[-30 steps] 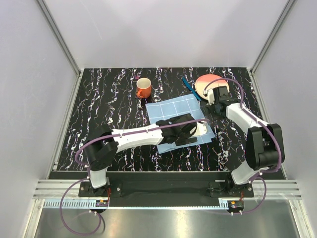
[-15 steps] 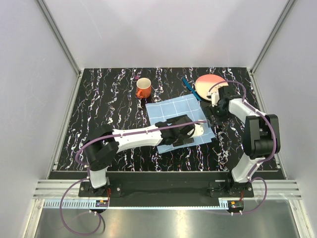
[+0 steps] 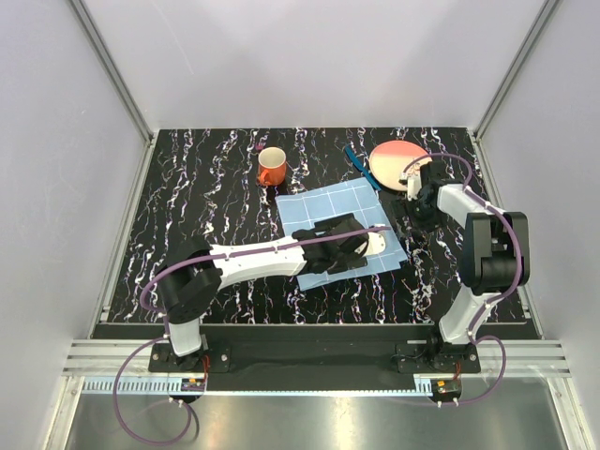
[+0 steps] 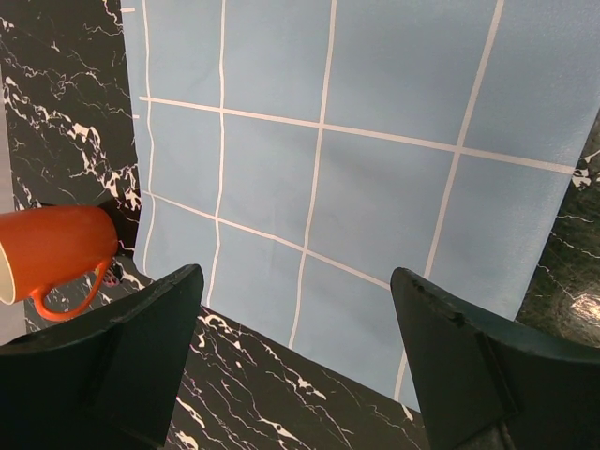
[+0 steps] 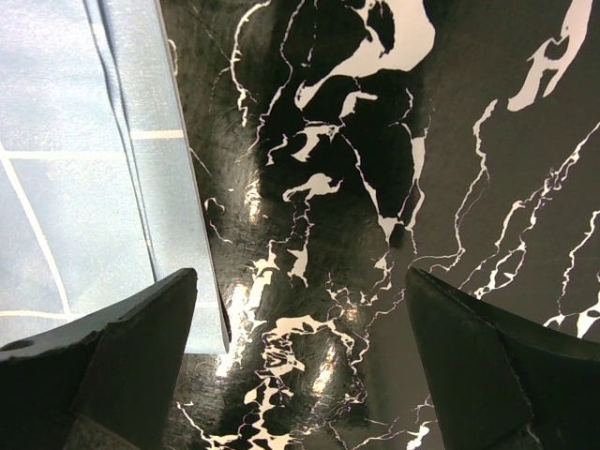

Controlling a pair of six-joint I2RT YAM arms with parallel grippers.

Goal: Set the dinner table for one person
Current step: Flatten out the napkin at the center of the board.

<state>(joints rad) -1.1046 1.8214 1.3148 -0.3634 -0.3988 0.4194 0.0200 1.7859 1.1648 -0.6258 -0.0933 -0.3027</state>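
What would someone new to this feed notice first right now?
Probably the light-blue checked cloth mat in the middle of the black marble-streaked tabletop, with the left gripper open over it. Then the orange ceramic mug just beyond the mat's far left corner and the round orange-pink plate at the far right, where the right gripper hangs open between plate and mat.
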